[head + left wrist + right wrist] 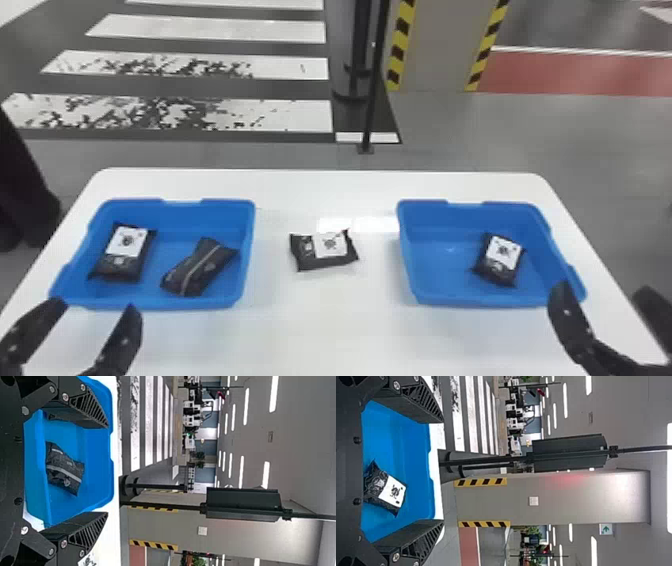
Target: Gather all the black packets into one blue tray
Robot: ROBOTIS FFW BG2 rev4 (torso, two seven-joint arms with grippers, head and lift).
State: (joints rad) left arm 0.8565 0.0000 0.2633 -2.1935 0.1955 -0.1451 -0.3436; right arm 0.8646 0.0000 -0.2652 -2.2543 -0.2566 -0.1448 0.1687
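Hanging near the front of the white table (325,330) with black fingers spread wide, the left gripper (96,306) is at the near rim of the left blue plastic tray (165,303), its arm cut off by the head view's bottom edge. In that tray lie a black packet with a white label (120,254) and a black packet with a pale stripe (199,268). In the left wrist view, a finger partly hides the labelled one, and a cut-off scrap of printed white beside the other finger is probably the middle packet's label. That black, white-labelled middle packet (324,250) lies on the table between the trays. The right gripper (603,290), also wide, is by the right blue plastic tray (480,301), which holds a small-looking black packet (500,260), label up.
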